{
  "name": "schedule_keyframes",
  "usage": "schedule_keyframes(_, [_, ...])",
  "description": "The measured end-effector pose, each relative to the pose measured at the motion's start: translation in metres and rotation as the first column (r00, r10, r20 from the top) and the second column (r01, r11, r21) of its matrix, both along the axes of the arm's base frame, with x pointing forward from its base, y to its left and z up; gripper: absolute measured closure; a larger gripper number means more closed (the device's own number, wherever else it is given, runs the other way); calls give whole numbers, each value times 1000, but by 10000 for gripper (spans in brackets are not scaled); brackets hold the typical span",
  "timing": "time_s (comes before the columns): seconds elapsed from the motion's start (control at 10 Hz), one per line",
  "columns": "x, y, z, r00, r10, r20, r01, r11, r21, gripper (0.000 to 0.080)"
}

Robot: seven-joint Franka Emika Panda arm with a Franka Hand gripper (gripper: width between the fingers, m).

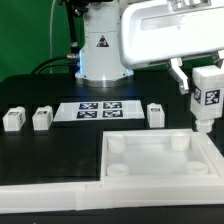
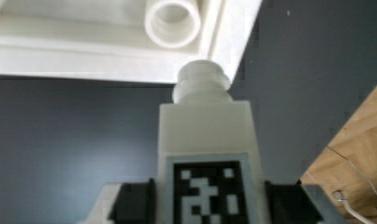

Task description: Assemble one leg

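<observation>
My gripper (image 1: 207, 92) is shut on a white leg (image 1: 208, 98) with a black-and-white tag, held upright above the far right corner of the large white square panel (image 1: 160, 160). In the wrist view the leg (image 2: 206, 130) runs up between my fingers (image 2: 142, 205), its round peg end pointing toward a round corner socket (image 2: 172, 22) of the panel (image 2: 60, 40). The peg is apart from the socket. Three more legs lie on the table: two on the exterior view's left (image 1: 13, 120) (image 1: 42, 119) and one near the middle (image 1: 155, 114).
The marker board (image 1: 98, 109) lies flat behind the panel, in front of the arm's white base (image 1: 102, 50). A white raised rim (image 1: 50, 190) runs along the near table edge. A wooden surface (image 2: 354, 165) shows at one side of the wrist view.
</observation>
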State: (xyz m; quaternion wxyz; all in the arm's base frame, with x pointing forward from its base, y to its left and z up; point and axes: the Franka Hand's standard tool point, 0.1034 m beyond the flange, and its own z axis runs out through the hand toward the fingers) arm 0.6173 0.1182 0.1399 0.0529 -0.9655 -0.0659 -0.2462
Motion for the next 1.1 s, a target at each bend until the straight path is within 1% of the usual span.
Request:
schedule_keyframes(0.1, [4, -2, -5, 1000, 9, 8, -9, 1000, -6, 509])
schedule_keyframes(0.5, [2, -1, -5, 1000, 12, 6, -12, 1000, -6, 509])
schedule_keyframes(0.6, [4, -1, -9, 999, 10, 31, -10, 1000, -2, 509])
schedule_keyframes(0.7, [4, 0, -18, 999, 10, 38, -10, 1000, 0, 509])
schedule_keyframes(1.1, [0, -3, -33, 1000, 12, 21, -12, 1000, -4, 509])
